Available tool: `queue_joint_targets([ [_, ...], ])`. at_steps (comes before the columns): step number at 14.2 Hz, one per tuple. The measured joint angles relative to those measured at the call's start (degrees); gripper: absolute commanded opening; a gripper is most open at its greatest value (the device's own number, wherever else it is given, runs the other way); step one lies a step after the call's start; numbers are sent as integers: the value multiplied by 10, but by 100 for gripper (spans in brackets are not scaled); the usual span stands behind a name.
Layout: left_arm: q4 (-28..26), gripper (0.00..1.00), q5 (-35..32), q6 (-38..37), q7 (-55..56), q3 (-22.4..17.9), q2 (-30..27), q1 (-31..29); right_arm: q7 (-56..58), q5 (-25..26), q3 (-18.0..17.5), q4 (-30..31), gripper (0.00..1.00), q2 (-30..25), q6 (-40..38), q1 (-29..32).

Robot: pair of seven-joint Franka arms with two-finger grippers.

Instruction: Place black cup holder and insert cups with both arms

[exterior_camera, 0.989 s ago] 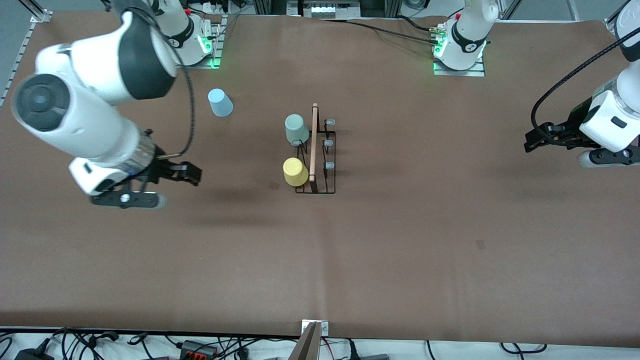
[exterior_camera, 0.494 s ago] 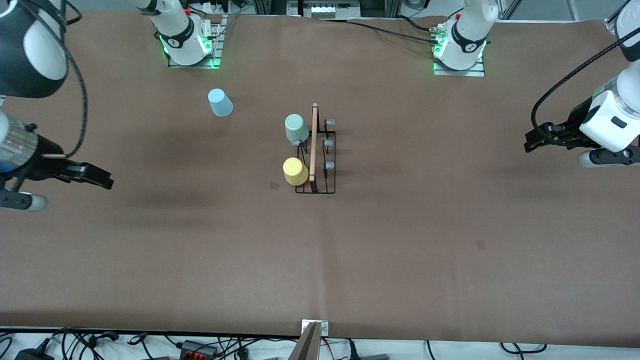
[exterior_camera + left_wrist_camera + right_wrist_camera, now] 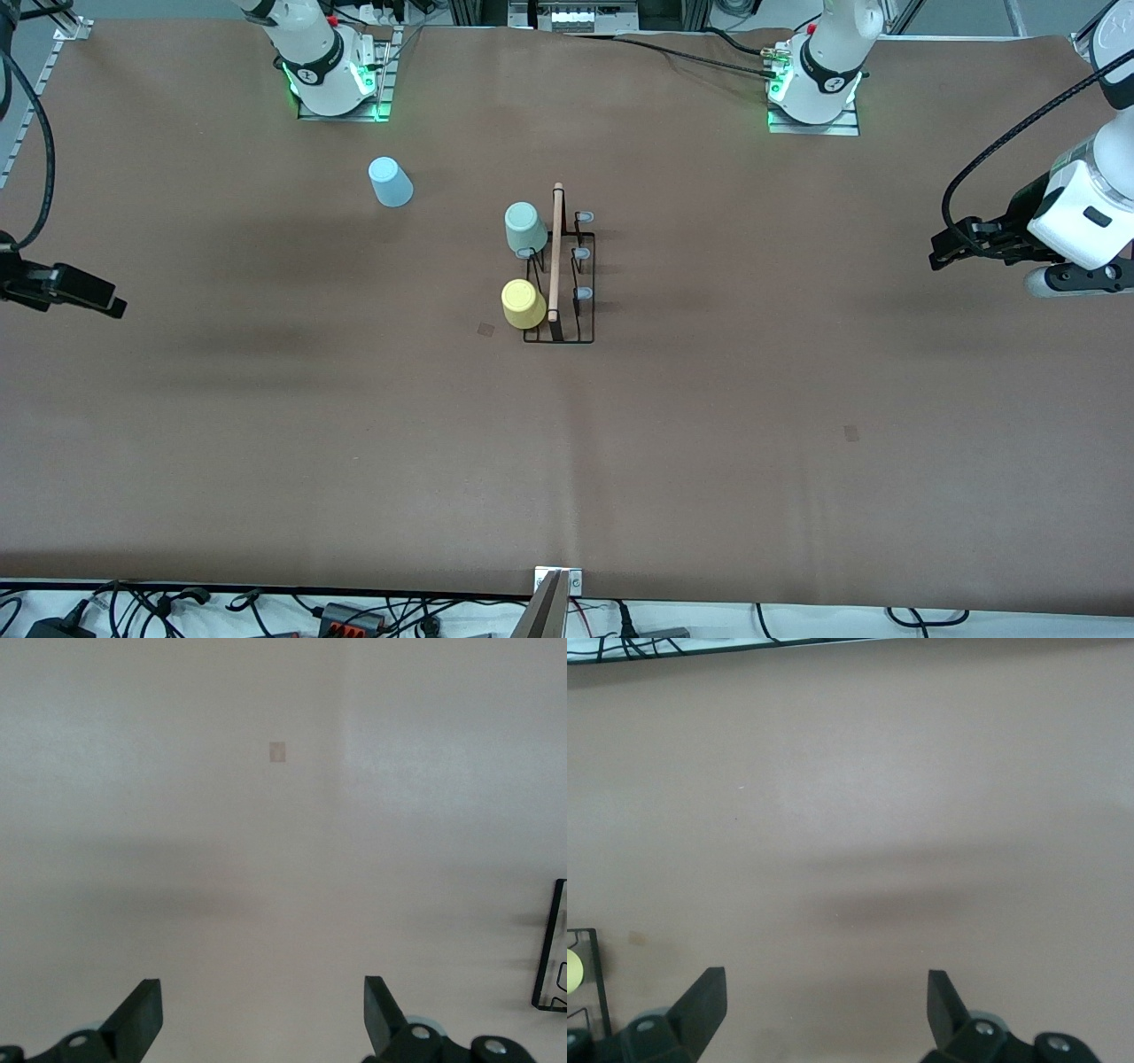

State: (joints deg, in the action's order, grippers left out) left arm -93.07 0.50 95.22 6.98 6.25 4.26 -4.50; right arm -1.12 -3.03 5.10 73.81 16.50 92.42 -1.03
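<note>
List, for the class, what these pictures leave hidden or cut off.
- Right gripper: front view's edge cuts off its wrist.
- Black cup holder: only a corner shows in the left wrist view.
- Yellow cup and grey-green cup: each hides the prong beneath it.
- Light blue cup: in neither wrist view.

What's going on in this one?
Neither arm is handling anything. The black cup holder stands mid-table with the grey-green cup and yellow cup on its prongs. The light blue cup sits on the table near the right arm's base. The left gripper and right gripper hang open over opposite table ends.
</note>
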Motion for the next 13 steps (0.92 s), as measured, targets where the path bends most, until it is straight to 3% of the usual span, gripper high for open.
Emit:
queue_joint_targets([
  [3, 0, 100, 0, 0, 0, 0, 0, 0, 0, 11, -9, 32, 100, -24, 2, 2],
  [10, 0, 100, 0, -1, 0, 0, 0, 0, 4, 26, -19, 234, 100, -164, 61, 1],
  [13, 0, 100, 0, -1, 0, 0, 0, 0, 12, 29, -20, 270, 100, -187, 68, 1],
])
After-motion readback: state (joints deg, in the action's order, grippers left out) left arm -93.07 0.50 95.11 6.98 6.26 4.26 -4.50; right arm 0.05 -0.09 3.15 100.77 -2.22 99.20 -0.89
